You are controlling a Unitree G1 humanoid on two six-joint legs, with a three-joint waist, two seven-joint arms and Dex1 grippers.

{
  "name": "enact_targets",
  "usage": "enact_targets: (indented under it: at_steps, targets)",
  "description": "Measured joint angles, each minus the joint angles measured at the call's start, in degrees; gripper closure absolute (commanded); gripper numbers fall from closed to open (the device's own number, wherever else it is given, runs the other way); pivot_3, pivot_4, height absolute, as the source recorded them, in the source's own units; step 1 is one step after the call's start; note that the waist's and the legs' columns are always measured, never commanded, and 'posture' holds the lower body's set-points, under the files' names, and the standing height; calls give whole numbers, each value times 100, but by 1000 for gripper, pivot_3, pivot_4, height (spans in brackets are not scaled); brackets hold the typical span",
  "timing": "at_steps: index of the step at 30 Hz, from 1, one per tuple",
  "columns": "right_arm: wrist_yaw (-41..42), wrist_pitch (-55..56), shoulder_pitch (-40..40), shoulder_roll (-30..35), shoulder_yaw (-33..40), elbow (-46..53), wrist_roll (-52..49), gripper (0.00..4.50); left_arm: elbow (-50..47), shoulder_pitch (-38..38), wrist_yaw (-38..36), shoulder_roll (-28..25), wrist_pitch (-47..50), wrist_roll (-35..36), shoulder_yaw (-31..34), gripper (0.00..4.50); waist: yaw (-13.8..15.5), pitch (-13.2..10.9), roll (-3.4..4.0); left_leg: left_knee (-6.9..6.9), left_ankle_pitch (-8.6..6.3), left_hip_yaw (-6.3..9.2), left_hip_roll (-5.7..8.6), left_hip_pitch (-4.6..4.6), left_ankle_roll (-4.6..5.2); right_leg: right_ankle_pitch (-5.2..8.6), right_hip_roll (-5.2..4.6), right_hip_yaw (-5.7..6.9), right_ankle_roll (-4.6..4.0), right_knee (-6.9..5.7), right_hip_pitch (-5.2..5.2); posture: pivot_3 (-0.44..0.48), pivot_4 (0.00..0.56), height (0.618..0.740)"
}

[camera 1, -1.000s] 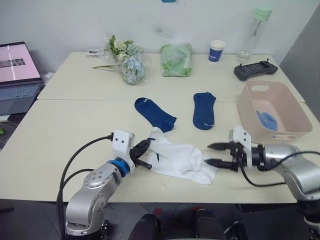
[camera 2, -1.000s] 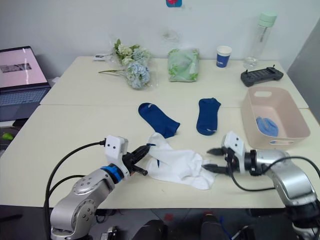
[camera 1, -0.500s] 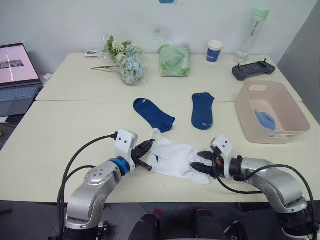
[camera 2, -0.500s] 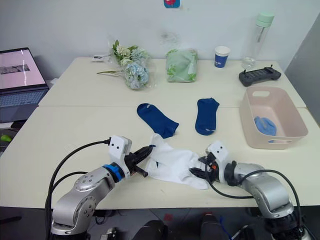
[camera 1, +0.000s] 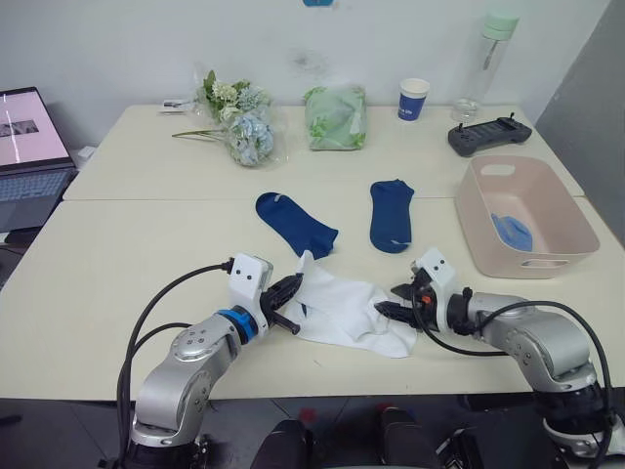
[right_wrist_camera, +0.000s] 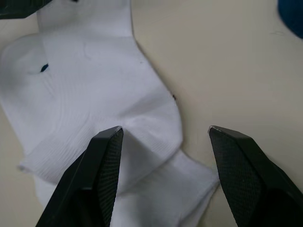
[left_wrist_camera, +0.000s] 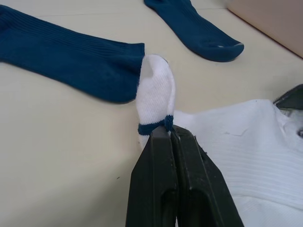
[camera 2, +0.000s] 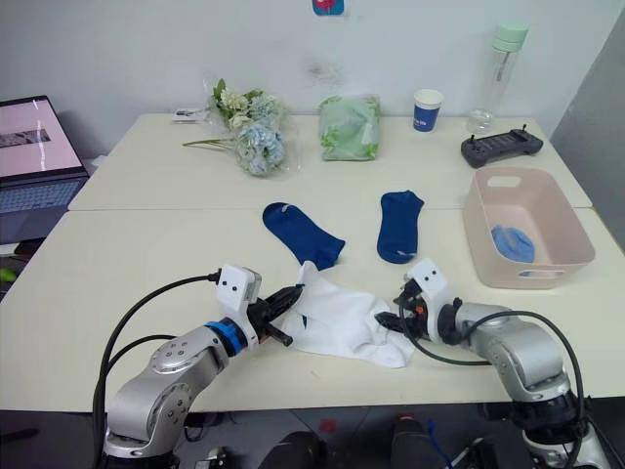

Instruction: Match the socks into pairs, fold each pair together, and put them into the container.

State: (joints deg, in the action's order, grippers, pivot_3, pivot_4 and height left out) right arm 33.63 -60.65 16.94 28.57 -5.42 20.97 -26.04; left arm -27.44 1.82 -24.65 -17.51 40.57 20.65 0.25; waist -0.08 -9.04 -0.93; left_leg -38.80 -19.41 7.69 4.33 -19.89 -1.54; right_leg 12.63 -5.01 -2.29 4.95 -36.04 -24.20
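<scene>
Two white socks (camera 1: pixel 344 311) with dark trim lie overlapped near the table's front edge. My left gripper (camera 1: pixel 290 299) is shut on a dark-trimmed cuff (left_wrist_camera: pixel 152 126) at their left end. At their right end my right gripper (camera 1: pixel 395 301) stands open, its fingers (right_wrist_camera: pixel 106 156) straddling the white fabric (right_wrist_camera: pixel 90 94). Two navy socks (camera 1: pixel 295 222) (camera 1: pixel 391 214) lie flat and apart behind the white ones. The pink container (camera 1: pixel 547 262) stands at the right with light blue sock fabric (camera 1: pixel 513 233) inside.
Along the back of the table are a flower bunch (camera 1: pixel 234 122), a pale green cloth bundle (camera 1: pixel 335 117), a blue paper cup (camera 1: pixel 413 99), a bottle (camera 1: pixel 488 54) and a black controller (camera 1: pixel 488 137). A laptop (camera 1: pixel 29 147) sits off the left side.
My right gripper has moved left from beside the container to the white socks' right end, still open. The left gripper keeps its hold on the cuff. The camera has shifted a little.
</scene>
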Motion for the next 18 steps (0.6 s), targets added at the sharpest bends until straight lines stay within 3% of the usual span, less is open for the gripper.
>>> enact_targets:
  at_steps: [4, 8, 14, 18]
  targets:
    - [-3, -26, 6, -6, -25, -42, -6, 1391, 0, -1, 16, -1, -1, 2, 0, 4500, 1, 0, 0, 0, 0, 0, 0, -1, 0, 0, -3, -2, 0, 2, 1, 0, 150, 740]
    - [8, -218, 5, -164, 103, -17, -264, 2213, 0, -15, 23, -2, -3, 31, 0, 4500, 1, 0, 0, 0, 0, 0, -1, 0, 0, 0, -2, -1, 0, 1, 0, 0, 150, 740]
    - [-33, -432, 6, -191, 371, 101, -522, 4349, 0, -68, 25, -11, -74, 81, 7, 4500, 1, 0, 0, 0, 0, -1, 0, 0, 0, 0, -2, -1, 0, 1, 1, 0, 150, 740]
    - [-40, -482, 4, -187, 433, 212, -675, 4471, -9, -94, 17, -21, -109, 197, 44, 4500, 0, 0, 0, 0, 0, -1, -1, 0, 0, 0, -2, -1, 0, 1, 1, 0, 150, 740]
